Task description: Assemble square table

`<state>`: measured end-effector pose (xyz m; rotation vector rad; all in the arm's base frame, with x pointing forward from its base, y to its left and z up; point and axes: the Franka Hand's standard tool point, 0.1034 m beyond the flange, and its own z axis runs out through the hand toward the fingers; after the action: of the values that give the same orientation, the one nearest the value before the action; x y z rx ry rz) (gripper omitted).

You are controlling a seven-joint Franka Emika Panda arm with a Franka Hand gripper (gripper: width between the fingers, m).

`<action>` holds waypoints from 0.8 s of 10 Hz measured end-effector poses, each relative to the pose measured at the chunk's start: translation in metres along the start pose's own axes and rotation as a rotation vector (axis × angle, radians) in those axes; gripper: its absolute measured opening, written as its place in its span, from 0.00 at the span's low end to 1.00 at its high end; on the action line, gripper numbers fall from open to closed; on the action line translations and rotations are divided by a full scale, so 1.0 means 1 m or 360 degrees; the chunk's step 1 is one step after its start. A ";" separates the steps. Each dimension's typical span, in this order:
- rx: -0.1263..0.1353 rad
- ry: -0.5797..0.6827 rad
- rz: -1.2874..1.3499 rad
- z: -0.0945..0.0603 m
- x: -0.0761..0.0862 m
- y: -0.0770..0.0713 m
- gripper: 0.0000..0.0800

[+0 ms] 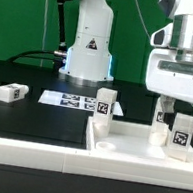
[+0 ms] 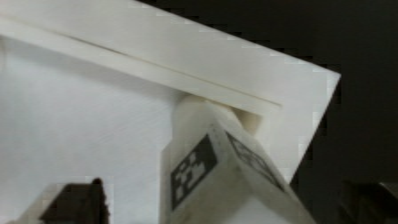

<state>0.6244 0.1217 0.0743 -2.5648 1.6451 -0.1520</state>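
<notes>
The white square tabletop lies at the front, rim up. A tagged white leg block stands in its corner at the exterior view's right. It also shows in the wrist view against the tabletop's rim. My gripper hangs just above this leg. Its dark fingers stand apart on both sides of the leg, with gaps showing, so my gripper is open. A second leg stands at the tabletop's far edge. A third leg lies on the black table at the left.
The marker board lies flat in front of the robot base. A long white rail runs along the front. Another small tagged piece shows partly behind my gripper's finger.
</notes>
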 end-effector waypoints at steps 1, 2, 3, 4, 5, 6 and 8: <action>-0.0001 0.0001 -0.0148 0.000 0.000 0.000 0.81; 0.0000 0.0001 -0.0265 0.000 0.000 -0.001 0.81; 0.0001 0.0000 -0.0375 0.000 0.000 -0.001 0.81; 0.0002 -0.0001 -0.0438 0.000 -0.002 -0.001 0.81; 0.0002 0.0001 -0.0569 0.000 -0.002 -0.001 0.81; -0.0002 0.0004 -0.0686 -0.001 0.000 -0.001 0.81; -0.0022 0.0028 -0.0972 -0.002 0.003 -0.003 0.81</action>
<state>0.6280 0.1198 0.0772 -2.9904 0.8133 -0.2008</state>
